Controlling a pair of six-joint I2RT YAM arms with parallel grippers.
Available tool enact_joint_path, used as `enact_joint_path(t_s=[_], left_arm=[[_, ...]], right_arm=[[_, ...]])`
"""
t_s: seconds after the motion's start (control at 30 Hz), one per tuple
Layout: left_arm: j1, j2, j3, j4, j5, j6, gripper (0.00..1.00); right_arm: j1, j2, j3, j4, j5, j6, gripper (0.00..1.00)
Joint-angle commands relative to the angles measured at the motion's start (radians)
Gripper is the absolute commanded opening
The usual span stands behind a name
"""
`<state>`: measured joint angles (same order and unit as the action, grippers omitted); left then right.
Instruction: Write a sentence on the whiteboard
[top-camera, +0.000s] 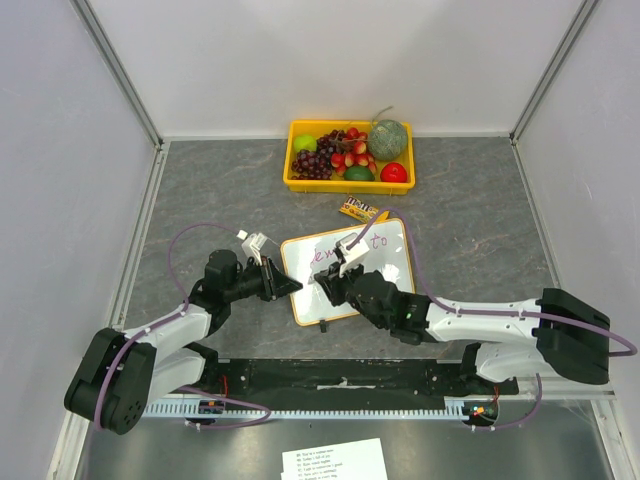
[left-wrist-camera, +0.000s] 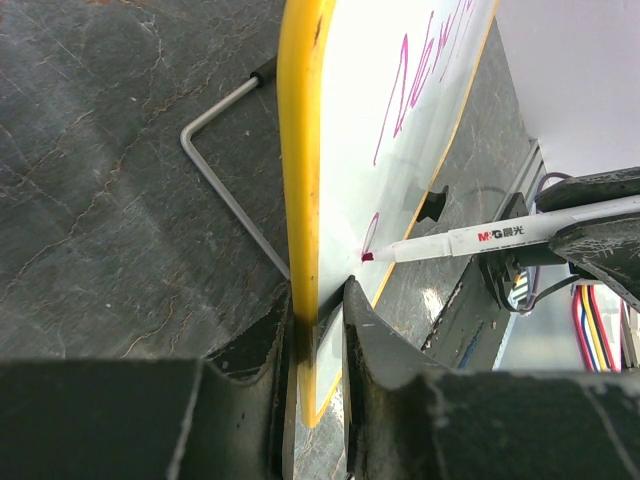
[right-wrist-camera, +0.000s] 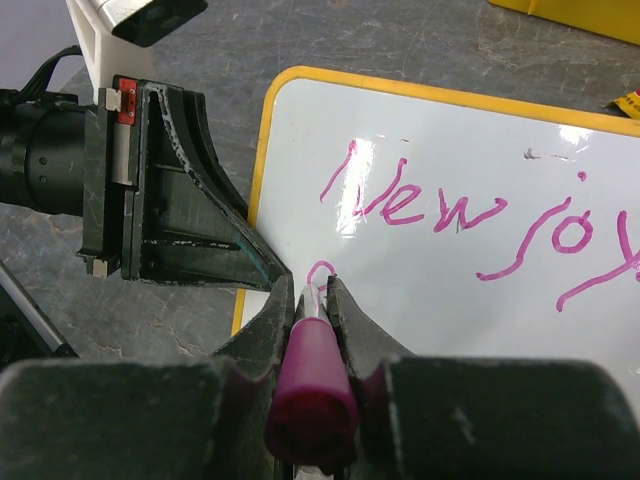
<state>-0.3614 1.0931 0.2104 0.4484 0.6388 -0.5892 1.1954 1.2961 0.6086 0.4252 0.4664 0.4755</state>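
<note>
Grey table (top-camera: 480, 200) carries the whiteboard (top-camera: 385, 250), its edge pinched between the left gripper's (left-wrist-camera: 318, 300) fingers. Right gripper (right-wrist-camera: 318, 290) clamps a pink marker (right-wrist-camera: 310, 400), tip touching the board under the sentence (right-wrist-camera: 420, 205).

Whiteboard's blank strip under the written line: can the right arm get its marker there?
Likely yes: the marker tip touches the whiteboard just below the sentence, and the left pincer clamps only the board's edge, leaving that strip bare.

Pink "New joy" on the whiteboard (right-wrist-camera: 420, 110); "M&G" on the marker (left-wrist-camera: 470, 238) barrel.
</note>
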Motion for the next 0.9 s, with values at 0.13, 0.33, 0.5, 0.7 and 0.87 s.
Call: enact_joint_path(t_s=[0.13, 0.33, 0.5, 0.7, 0.87], left_arm=[[-0.001, 0.014, 0.012, -0.037, -0.056, 0.071, 0.02], [-0.001, 0.014, 0.012, -0.037, -0.056, 0.071, 0.02], [-0.001, 0.016, 0.012, -0.037, -0.056, 0.071, 0.02], [-0.002, 0.017, 0.014, -0.037, -0.057, 0.071, 0.02], [-0.002, 0.017, 0.014, -0.037, -0.056, 0.072, 0.02]], right_arm=[[-0.002, -0.027, -0.036, -0.065, 0.009, 0.009, 0.00], [-0.002, -0.043, -0.046, -0.069, 0.035, 0.015, 0.00], [-0.002, -0.066, -0.035, -0.072, 0.063, 0.000, 0.00], [-0.002, -0.075, -0.012, -0.072, 0.069, -0.012, 0.00], [-0.002, -0.109, -0.006, -0.046, 0.063, -0.018, 0.00]])
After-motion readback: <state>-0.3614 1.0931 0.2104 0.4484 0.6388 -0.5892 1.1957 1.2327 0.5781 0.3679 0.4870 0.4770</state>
